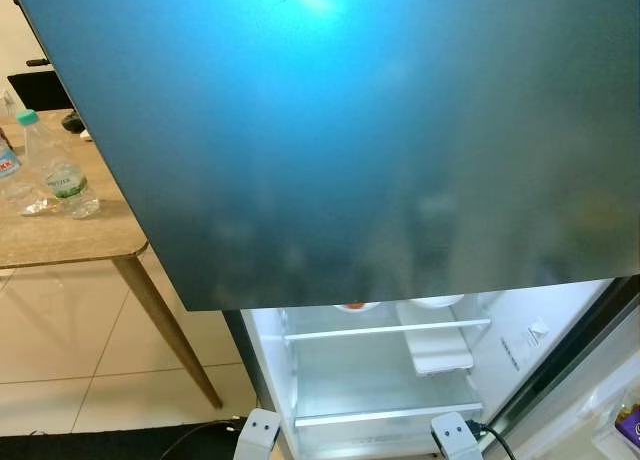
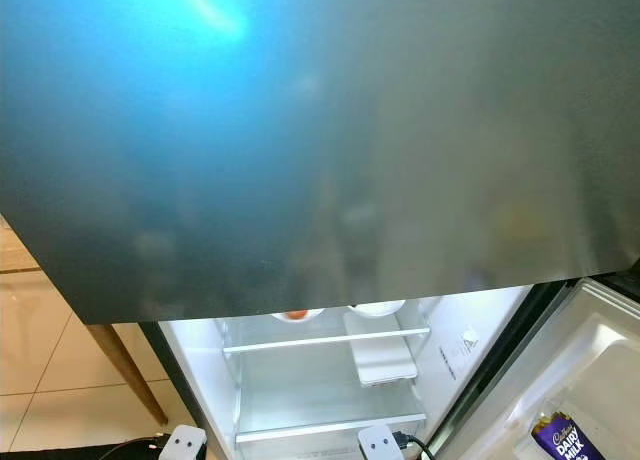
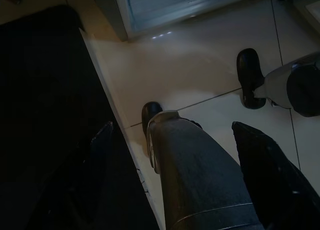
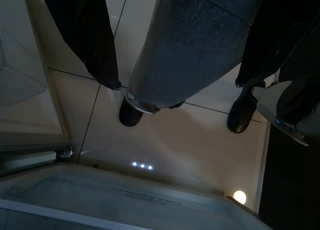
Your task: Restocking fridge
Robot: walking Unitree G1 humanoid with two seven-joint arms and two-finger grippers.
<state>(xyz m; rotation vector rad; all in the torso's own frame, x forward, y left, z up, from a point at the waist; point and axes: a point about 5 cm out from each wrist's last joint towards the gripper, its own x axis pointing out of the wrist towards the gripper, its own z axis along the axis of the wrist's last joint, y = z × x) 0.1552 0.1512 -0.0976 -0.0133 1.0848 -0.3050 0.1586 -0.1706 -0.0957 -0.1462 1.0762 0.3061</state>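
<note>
Tiled kitchen floor (image 1: 60,350), wooden table (image 1: 70,242) at left, open fridge (image 1: 380,370) straight ahead. Upper fridge door (image 1: 340,130) close to the head camera, blocking most of the view. Lit shelves (image 1: 385,330) below, nearly bare. Water bottle (image 1: 55,167) standing upright on the table, off to the left, so nearer the left arm. Left gripper (image 3: 170,155) hanging low by the leg, fingers spread apart, holding nothing. Right gripper (image 4: 175,75) likewise: spread, nothing held, pointing at floor.
</note>
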